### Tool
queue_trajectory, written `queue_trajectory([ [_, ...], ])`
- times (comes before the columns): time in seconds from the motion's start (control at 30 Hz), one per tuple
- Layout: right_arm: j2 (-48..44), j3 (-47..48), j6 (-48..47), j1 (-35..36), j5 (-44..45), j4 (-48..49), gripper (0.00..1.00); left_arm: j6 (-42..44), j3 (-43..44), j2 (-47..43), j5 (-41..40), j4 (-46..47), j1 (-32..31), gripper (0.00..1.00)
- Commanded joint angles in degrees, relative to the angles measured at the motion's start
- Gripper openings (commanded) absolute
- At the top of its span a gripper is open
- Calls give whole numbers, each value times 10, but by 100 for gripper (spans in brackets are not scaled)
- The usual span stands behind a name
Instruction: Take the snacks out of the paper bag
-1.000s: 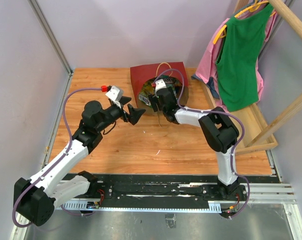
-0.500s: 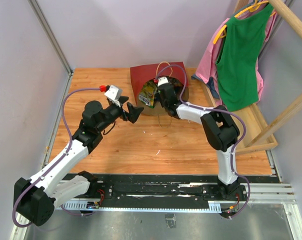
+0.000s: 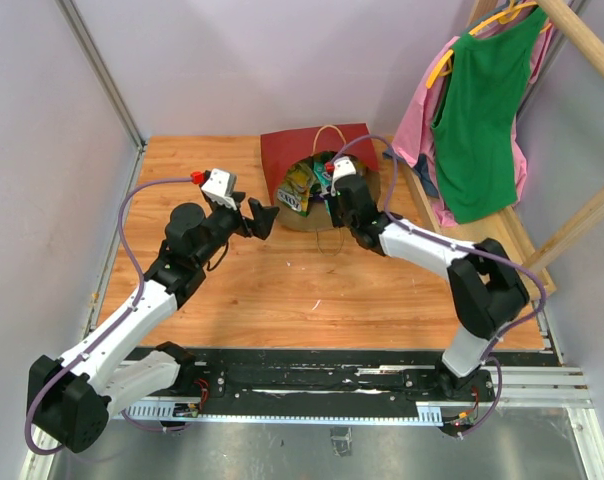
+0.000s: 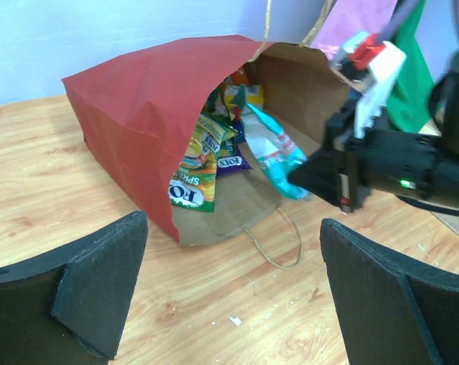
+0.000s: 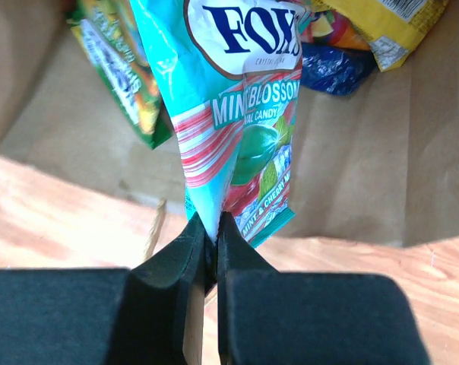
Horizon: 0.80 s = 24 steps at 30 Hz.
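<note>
The red paper bag lies on its side, its brown inside facing the arms. My right gripper is at the bag's mouth. It is shut on the lower edge of a teal-white snack packet, which hangs half out of the bag. A green-yellow packet, a purple one, a yellow one and a blue one lie inside. My left gripper stands wide open over the table left of the mouth, holding nothing.
A beige handle loop lies on the wood in front of the bag. At the right a wooden rack carries a green top and pink garments. Walls close off the left and back.
My right gripper has closed on the teal-white packet and drawn back to the right, pulling it toward the bag's mouth. The left gripper has shifted slightly and stays open.
</note>
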Motion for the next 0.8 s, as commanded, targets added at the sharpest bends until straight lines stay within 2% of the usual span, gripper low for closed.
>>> queue_trajectory([
  [0.0,-80,-49,44,19,-30,-21,1,-11,-6,-10,-37,22,4,100],
  [0.17,-179,-108,67,21,-48,-76,1,-16,-5,-3,-41,22,5,100],
  [0.33,-282,-157,62,20,-22,-151,1,-21,-4,-3,-35,22,5,100],
  [0.43,-329,-169,61,21,-1,-227,1,-25,-3,1,-27,25,5,100],
  [0.63,-390,-168,74,10,103,-386,1,-37,3,20,-14,27,5,100],
  [0.77,-411,-196,92,-27,106,-409,2,-51,5,34,-9,33,5,100],
])
